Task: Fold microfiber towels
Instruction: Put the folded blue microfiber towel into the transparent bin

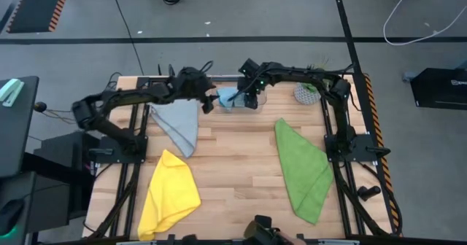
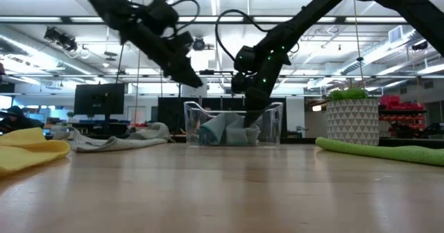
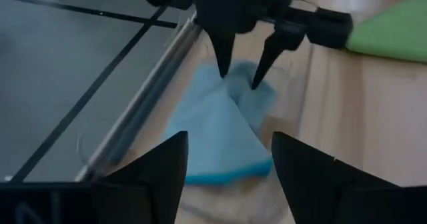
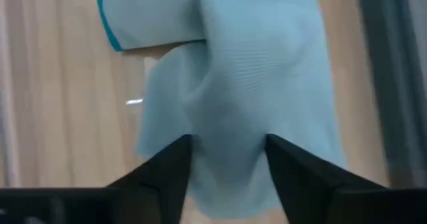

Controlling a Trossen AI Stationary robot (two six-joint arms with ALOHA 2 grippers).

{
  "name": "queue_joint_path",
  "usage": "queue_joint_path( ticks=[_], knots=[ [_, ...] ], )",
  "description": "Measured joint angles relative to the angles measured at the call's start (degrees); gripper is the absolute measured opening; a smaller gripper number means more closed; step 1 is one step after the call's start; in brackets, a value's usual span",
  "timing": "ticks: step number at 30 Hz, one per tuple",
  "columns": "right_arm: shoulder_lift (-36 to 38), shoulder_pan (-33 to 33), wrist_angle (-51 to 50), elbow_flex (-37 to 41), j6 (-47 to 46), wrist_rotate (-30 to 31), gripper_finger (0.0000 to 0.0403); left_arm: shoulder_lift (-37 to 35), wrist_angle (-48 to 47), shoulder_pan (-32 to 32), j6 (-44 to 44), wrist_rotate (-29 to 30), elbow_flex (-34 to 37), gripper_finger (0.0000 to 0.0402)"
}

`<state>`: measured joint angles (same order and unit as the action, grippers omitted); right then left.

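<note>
The light blue towel (image 3: 220,131) lies bunched in a clear bin (image 2: 194,122) at the table's far middle. My right gripper (image 4: 227,157) reaches down into the bin and is closing on it. My left gripper (image 3: 227,164) hangs open just left of the bin and above its rim, pointing at the towel and touching nothing. A grey towel (image 1: 179,125) lies crumpled at the far left. A yellow towel (image 1: 169,190) lies loosely at the near left. A green towel (image 1: 303,168) lies loosely at the right. My right gripper's two fingertips are still apart around a raised fold (image 3: 240,81) on the light blue towel's top. The fingers come from above, slanting steeply down into the bin. The towel stays bunched in the bin and is not lifted; how many layers are between the fingers cannot be told.
A small potted plant (image 1: 306,93) in a patterned white pot stands at the far right, beside the right arm. Bare wood shows in the table's middle (image 1: 233,172), between the yellow and green towels.
</note>
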<state>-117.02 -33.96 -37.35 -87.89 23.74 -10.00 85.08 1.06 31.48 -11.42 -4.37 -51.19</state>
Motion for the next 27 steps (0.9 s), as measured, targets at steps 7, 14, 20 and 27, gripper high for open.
queue_joint_path(
  ticks=[7,14,20,27],
  knots=[
    [0.01,-0.99,-0.11,0.25,0.95,-2.6,0.0035,10.21,-7.19,0.67,-3.29,-0.11,-12.16,0.0207],
    [0.75,-2.0,-0.6,0.04,-0.57,-2.79,0.0034,14.84,-9.8,2.16,-4.26,0.04,-14.03,0.0217],
    [1.3,-1.89,-0.67,-2.06,-2.49,-3.16,0.002,15.13,-9.7,1.43,-3.87,-4.29,-14.02,0.0261],
    [1.39,-1.85,-0.82,-4.55,-3.61,-3.17,0.0025,16.88,-9.23,0.66,-4.17,-4.46,-13.98,0.0285]
  ],
)
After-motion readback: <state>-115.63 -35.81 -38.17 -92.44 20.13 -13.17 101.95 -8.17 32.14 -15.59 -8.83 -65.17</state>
